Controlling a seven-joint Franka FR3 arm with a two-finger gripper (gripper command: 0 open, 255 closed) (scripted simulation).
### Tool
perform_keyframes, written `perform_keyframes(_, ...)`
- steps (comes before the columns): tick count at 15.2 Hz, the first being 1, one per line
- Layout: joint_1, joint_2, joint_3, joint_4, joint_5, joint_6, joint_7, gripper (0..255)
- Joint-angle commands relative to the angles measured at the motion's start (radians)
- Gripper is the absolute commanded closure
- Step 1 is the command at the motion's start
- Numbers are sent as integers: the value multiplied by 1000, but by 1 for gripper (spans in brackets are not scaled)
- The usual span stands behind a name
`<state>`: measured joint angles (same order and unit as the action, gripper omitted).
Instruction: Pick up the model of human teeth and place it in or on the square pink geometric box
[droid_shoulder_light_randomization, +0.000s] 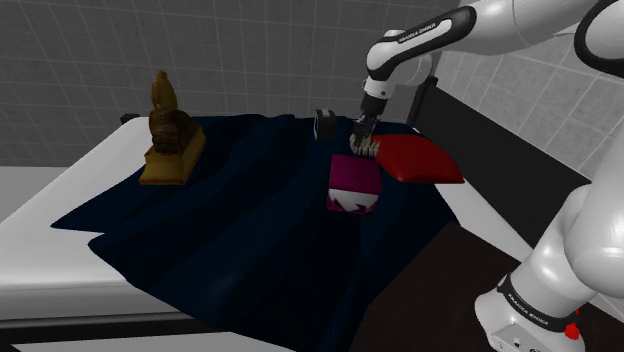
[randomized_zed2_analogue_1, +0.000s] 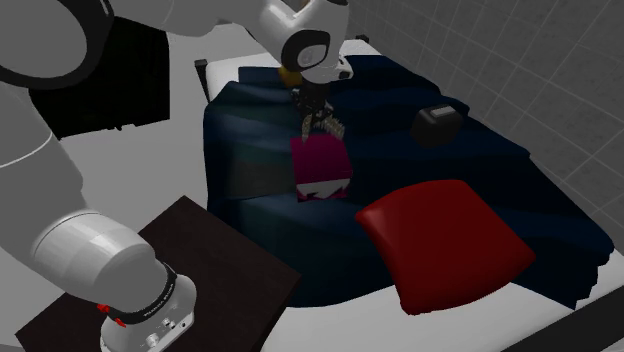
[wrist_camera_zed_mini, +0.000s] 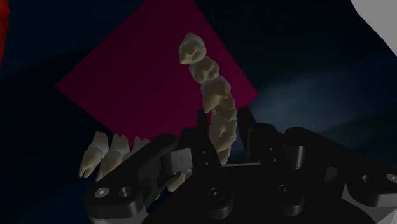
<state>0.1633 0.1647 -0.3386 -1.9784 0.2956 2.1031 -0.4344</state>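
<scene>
Claw clamped on teeth model, clear of bed. Pink box directly beneath claw; teeth over its top, contact unclear. Pickup looks done; lowering and release remain.

Shoulder view looks down across the bed from beside the stand. Second exterior view looks from behind it. Wrist view hangs close over the pink box, which all three share.

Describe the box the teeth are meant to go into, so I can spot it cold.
On the dark blue blanket, look beside the red pillow, directly under the gripper holding the teeth model. The box is the magenta cube with white triangles along one side's lower edge.
</scene>
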Motion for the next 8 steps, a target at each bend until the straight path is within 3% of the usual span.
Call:
perform_keyframes(1,0,15,2,-9,10,22,-7,255)
perform_keyframes(8,-5,63,11,-45,44,100,-42,255)
